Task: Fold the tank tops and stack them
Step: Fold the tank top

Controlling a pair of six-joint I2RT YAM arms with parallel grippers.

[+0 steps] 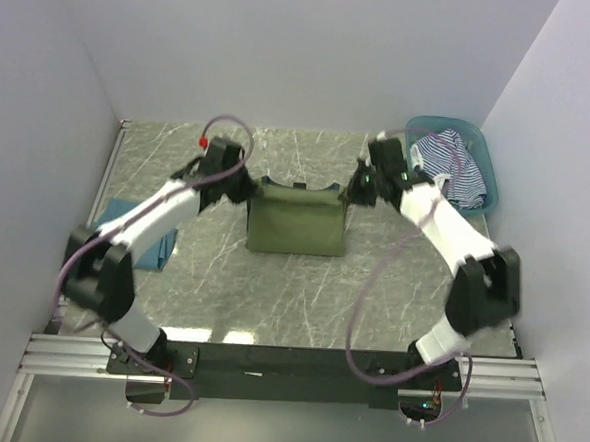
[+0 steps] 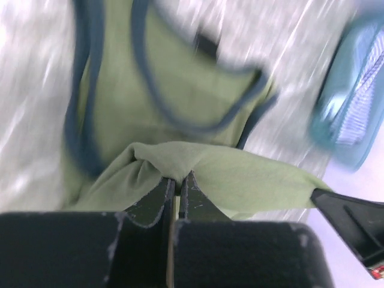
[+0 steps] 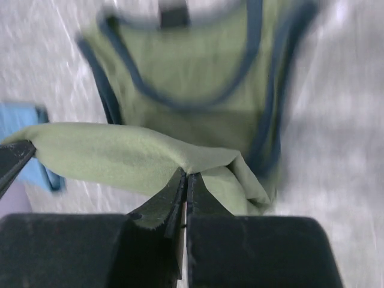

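Between left tool (image 2: 177, 180) and right tool (image 3: 186, 175), one pinched olive top (image 1: 294, 231).

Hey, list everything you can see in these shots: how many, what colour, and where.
olive-green tank top: one, olive with dark trim, middle of the table, one edge lifted
teal-blue tank top: one, teal-blue, left side of the table, partly under the left arm
striped tank top: one, navy and white, inside the basket
basket: one, teal, far right corner
table: one, grey marbled
left gripper: one, black, shut on the olive-green tank top
right gripper: one, black, shut on the same top
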